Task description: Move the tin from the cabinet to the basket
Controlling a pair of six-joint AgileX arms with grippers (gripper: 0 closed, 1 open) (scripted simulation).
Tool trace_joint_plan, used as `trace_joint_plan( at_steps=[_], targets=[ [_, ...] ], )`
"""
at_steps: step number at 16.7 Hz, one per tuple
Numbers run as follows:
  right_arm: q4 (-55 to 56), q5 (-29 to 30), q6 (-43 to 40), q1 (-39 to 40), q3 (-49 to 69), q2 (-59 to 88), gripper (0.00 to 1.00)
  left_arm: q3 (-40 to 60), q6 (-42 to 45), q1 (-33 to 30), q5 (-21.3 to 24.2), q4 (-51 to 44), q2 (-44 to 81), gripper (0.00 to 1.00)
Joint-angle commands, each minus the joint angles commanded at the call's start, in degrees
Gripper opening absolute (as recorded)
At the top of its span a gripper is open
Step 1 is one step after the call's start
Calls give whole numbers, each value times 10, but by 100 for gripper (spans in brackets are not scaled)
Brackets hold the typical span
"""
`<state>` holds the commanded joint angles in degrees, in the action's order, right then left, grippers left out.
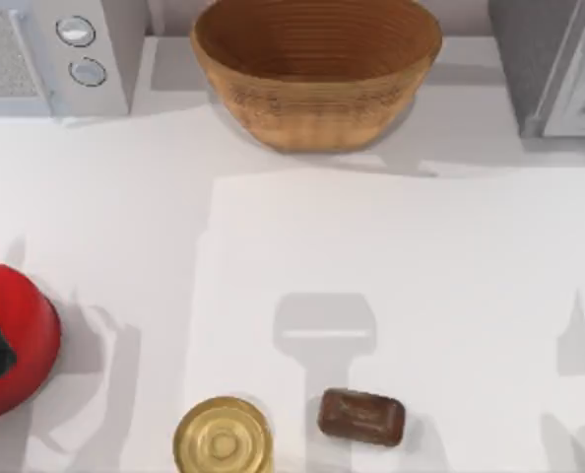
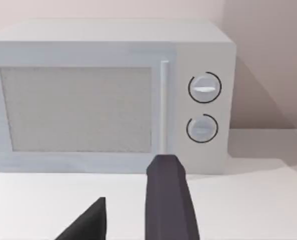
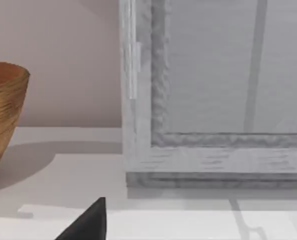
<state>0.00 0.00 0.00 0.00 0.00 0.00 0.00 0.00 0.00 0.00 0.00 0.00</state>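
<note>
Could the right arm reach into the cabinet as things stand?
Probably not yet. In the right wrist view the cabinet has its door apparently shut, straight ahead. The bare table before it leaves the way to the door free, so opening it seems feasible. The left arm faces the microwave.

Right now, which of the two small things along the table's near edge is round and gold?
The gold tin with the ringed lid, left of the brown rounded block, which is dark and oblong.

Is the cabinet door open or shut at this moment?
Shut. In the right wrist view the cabinet door sits flush in its pale frame with no gap, and the top view shows its front closed too.
</note>
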Motion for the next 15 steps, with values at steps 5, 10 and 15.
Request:
trace_joint_plan(
  at_steps=[5,10,15],
  targets=[
    [-7,1,2,7,35,27,100,0,0,0,0,0,0,100],
    [-47,20,3,26,208,156,100,0,0,0,0,0,0,100],
    [-104,47,6,50,447,337,100,0,0,0,0,0,0,100]
  ],
)
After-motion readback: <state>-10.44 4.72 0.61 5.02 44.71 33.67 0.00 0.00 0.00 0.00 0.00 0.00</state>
